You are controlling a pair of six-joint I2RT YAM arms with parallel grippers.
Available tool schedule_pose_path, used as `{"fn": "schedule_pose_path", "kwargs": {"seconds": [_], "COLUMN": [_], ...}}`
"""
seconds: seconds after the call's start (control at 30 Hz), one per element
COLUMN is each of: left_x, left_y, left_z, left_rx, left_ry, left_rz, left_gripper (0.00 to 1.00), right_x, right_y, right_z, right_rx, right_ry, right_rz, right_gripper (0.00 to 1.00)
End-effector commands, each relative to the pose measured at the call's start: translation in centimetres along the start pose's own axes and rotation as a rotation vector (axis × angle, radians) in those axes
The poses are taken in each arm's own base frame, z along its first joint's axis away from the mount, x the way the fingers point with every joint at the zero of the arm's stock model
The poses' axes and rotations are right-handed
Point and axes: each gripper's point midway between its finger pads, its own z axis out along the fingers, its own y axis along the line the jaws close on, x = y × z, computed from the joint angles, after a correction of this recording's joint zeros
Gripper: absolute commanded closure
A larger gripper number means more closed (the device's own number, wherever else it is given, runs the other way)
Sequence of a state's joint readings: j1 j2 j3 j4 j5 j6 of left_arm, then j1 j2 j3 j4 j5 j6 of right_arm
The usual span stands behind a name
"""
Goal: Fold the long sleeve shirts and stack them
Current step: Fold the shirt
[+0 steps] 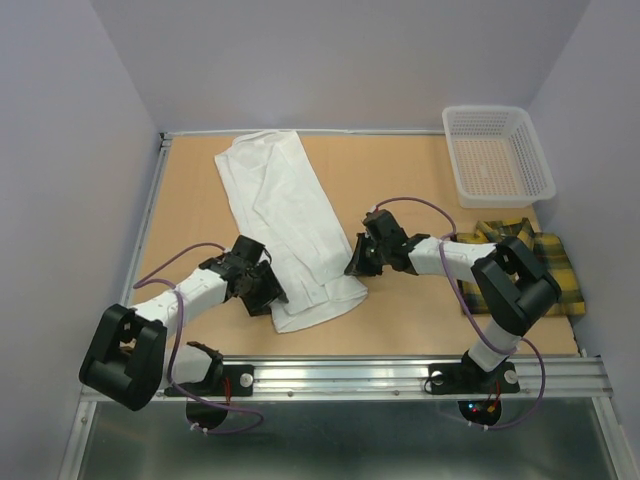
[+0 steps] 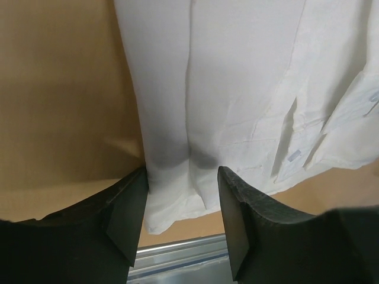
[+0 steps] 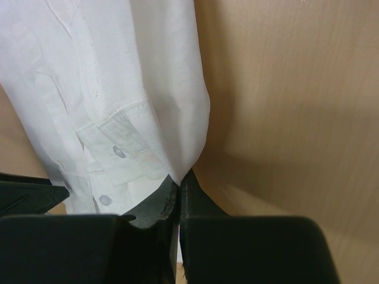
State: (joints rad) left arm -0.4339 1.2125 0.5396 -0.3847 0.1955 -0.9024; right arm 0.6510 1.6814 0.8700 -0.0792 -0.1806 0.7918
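White shirt (image 1: 285,215) — R fingers (image 3: 186,190) pinch its edge

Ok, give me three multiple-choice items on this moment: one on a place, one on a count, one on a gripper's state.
1. Where does the yellow-and-dark plaid cloth shirt lie?
A. At the wooden table's right edge, nearer than the white plastic mesh basket
B. Inside that basket
C. At the table's far left corner

2. How many shirts are in view?
A. One
B. Three
C. Two

3. How is the right gripper?
A. Open above bare table
B. Shut on the edge of the plain white cloth shirt
C. Shut on the plaid shirt

Answers: 1 A, the top view shows it beside the right arm; 2 C, only the white and plaid ones show; 3 B, its wrist view shows the fingers pinched together on white cloth.
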Motion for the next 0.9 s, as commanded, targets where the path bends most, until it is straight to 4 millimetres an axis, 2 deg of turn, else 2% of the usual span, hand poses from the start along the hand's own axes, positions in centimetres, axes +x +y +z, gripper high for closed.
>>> {"fn": "schedule_pose_path", "kwargs": {"seconds": [0.0, 0.17, 0.3, 0.33, 0.5, 0.63, 0.83, 0.87], "left_x": [2.2, 2.7, 3.2, 3.2, 3.0, 2.3, 2.6, 2.5], "left_y": [2.8, 1.8, 1.8, 1.7, 1.0, -0.1, -0.5, -1.2], "left_z": [1.0, 1.5, 1.8, 1.9, 1.7, 0.2, -2.0, -2.5], "left_rx": [-0.136, -0.122, -0.132, -0.130, -0.105, -0.068, -0.038, -0.010], "left_ry": [0.060, 0.062, 0.069, 0.067, 0.055, 0.014, 0.005, 0.003], "left_rz": [0.027, 0.022, 0.015, 0.015, 0.009, 0.028, 0.053, 0.060], "left_gripper": [0.44, 0.54, 0.68, 0.75, 1.00, 1.00, 1.00, 1.00], "right_x": [-0.4, -0.3, -0.2, -0.2, -0.1, 0.3, 1.7, 1.7], "right_y": [0.5, 0.3, 0.2, 0.2, -0.2, -0.6, -1.3, -1.2], "right_z": [-0.7, -0.6, -0.5, -0.6, -0.9, -2.3, -4.8, -5.1], "right_rx": [-0.022, -0.019, -0.015, -0.016, -0.009, 0.002, 0.020, 0.015], "right_ry": [-0.022, -0.013, -0.012, -0.013, -0.016, -0.010, 0.035, 0.039], "right_rz": [-0.029, -0.032, -0.042, -0.047, -0.078, -0.127, -0.190, -0.196], "right_gripper": [0.99, 0.99, 0.99, 0.99, 0.99, 1.00, 1.00, 1.00]}}
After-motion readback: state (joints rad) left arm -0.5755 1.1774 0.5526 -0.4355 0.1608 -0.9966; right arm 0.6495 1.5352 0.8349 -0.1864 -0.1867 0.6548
